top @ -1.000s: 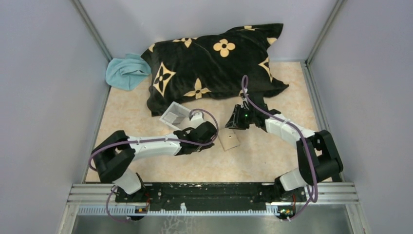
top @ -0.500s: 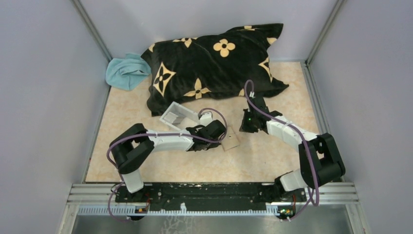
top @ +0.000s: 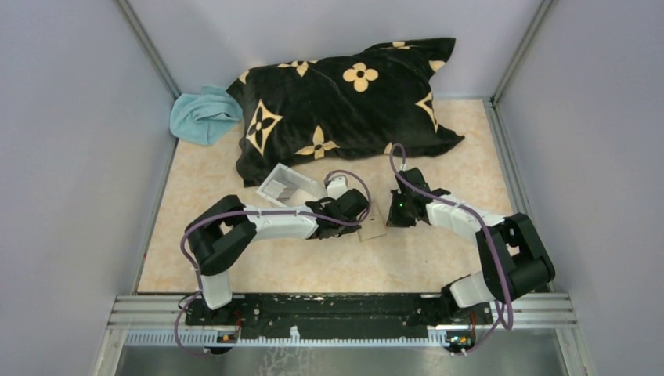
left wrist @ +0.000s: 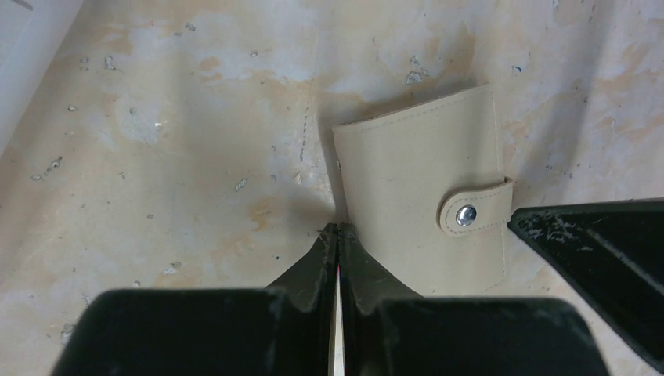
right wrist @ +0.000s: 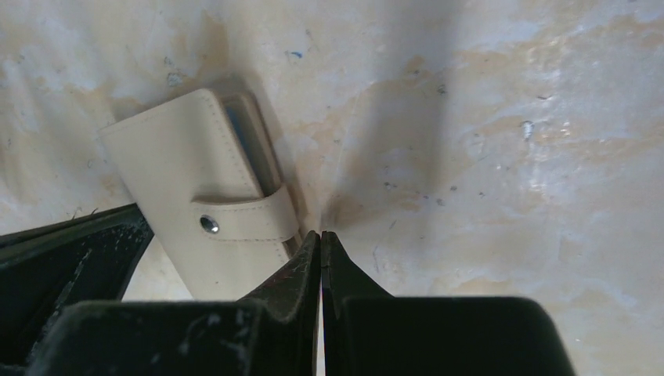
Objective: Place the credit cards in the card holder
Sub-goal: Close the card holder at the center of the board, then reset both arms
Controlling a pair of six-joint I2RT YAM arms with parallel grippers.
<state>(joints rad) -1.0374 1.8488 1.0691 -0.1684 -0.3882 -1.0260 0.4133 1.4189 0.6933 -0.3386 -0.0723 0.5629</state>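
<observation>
Hemmed in from both sides, the closed card holder [top: 373, 227] lies on the table [top: 313, 270] with the left gripper [left wrist: 338, 229] pressed shut at one long edge and the right gripper [right wrist: 320, 233], also shut, at the other. A clear tray [top: 283, 185] crowds the left arm, a black pillow [top: 344, 102] blocks the far end, and bare tabletop lies open toward the bases.

The near end of the wallet [left wrist: 423, 180] hides behind my left gripper [left wrist: 338, 229] in one wrist view and my right gripper [right wrist: 321, 235] in the other, only the bluish edge of a card [right wrist: 249, 145] peeks from inside it, and I cannot tell whether anything thin is pinched between my left fingers [left wrist: 309, 270].
</observation>
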